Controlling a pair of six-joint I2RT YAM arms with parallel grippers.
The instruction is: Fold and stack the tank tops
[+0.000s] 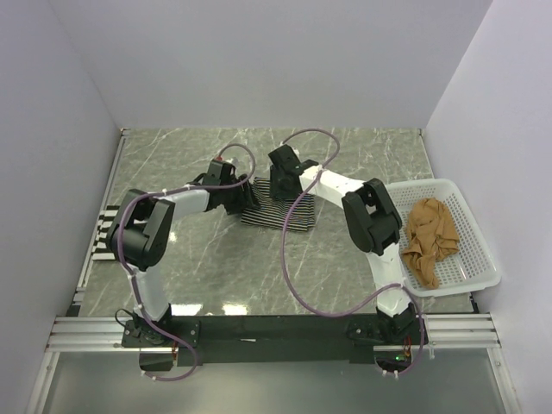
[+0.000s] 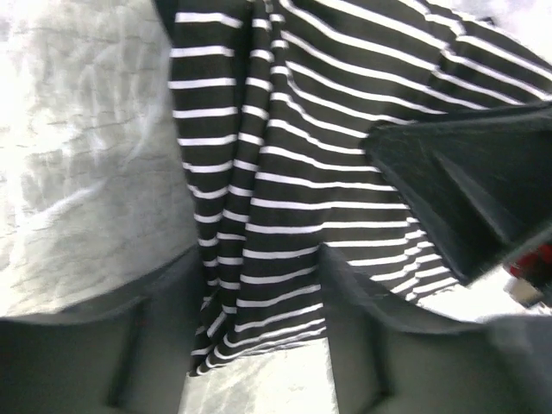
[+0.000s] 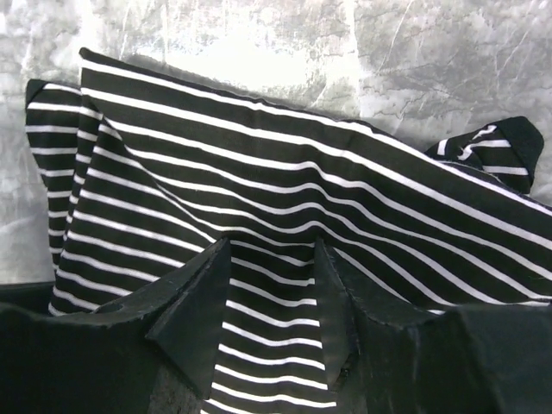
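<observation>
Near edge: Both arm bases sit bolted to a black rail [image 1: 259, 329], with a purple cable [image 1: 289, 259] looping up from it across the grey marbled table [image 1: 216, 259].
Left margin: A patch of broadly striped cloth [image 1: 103, 231] lies at the table's left border. The left arm's elbow hides most of it, and what garment it is cannot be told.
Right side: A white plastic mesh basket [image 1: 457, 289] stands at the table's right border. The tan-brown tank top [image 1: 431, 237] is crumpled inside it, unfolded.
Centre: The black-and-white striped tank top [image 1: 289, 216] lies on the marble mid-table, partly folded. Its layers overlap and a strap end pokes out at one corner.
Left gripper: The left gripper [image 2: 256, 285] reaches in from the left to the garment's left side. Its jaws stand well apart, straddling a bunched ridge of striped fabric that runs up between the two fingers. Nothing is seen pinched between them.
Right gripper: The right gripper [image 3: 272, 259] points down over the garment's far part, close beside the left one. Its jaws are spread, both fingertips [image 3: 203, 293] sitting low on the striped cloth. Flat fabric shows in the gap and no fold is clamped there.
Between the two: In the left wrist view the right gripper's dark body fills the right of the frame, directly over the stripes.
Backdrop: Plain white walls [image 1: 259, 69] close the table in on three sides.
</observation>
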